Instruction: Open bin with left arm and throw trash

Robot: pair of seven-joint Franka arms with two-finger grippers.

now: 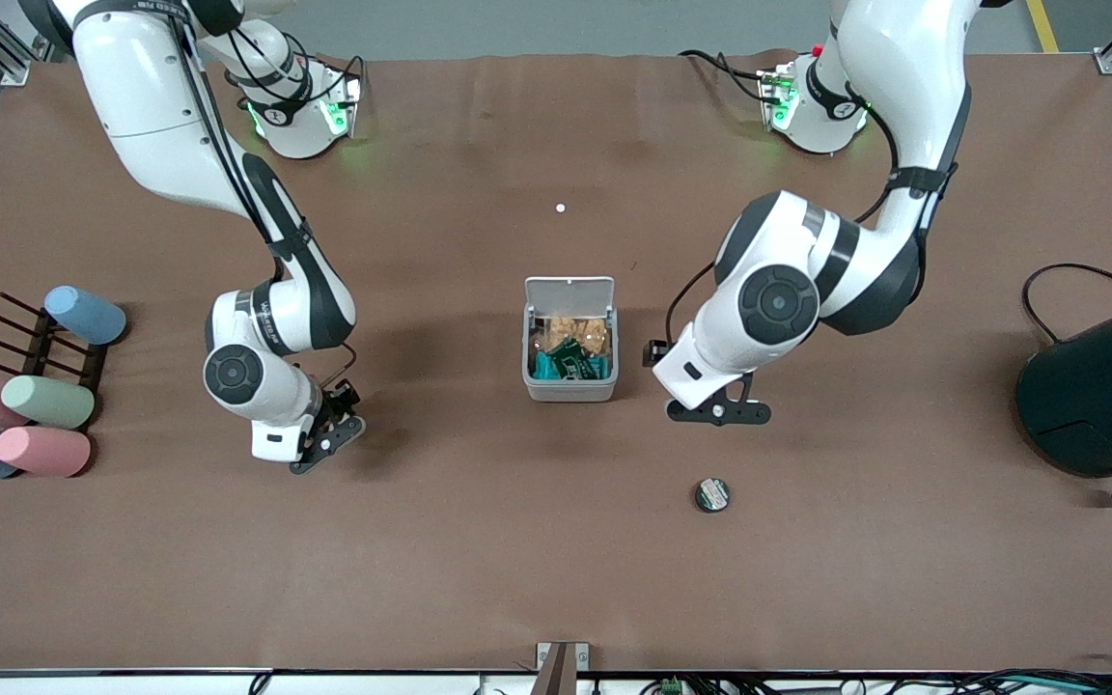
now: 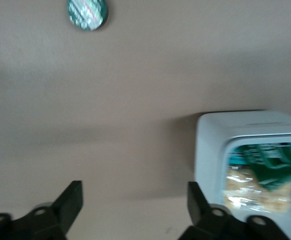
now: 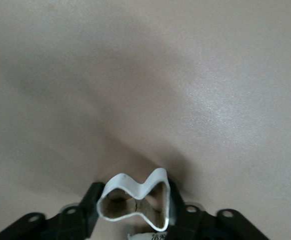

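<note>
The bin (image 2: 213, 150) runs off the left wrist view's edge, blurred; the dark teal cylinder (image 1: 1101, 391) is cut off in the front view

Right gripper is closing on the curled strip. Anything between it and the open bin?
Nothing visible. The right gripper is closing on the curled strip over bare table toward the right arm's end; the bin stands lid-up, and the left gripper hangs beside it.

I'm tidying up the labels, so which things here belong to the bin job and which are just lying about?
Job: bin, lid up; green disc; curled strip at right gripper; left gripper, open.
Lying about: pastel cylinders, rack, dark teal cylinder.
</note>
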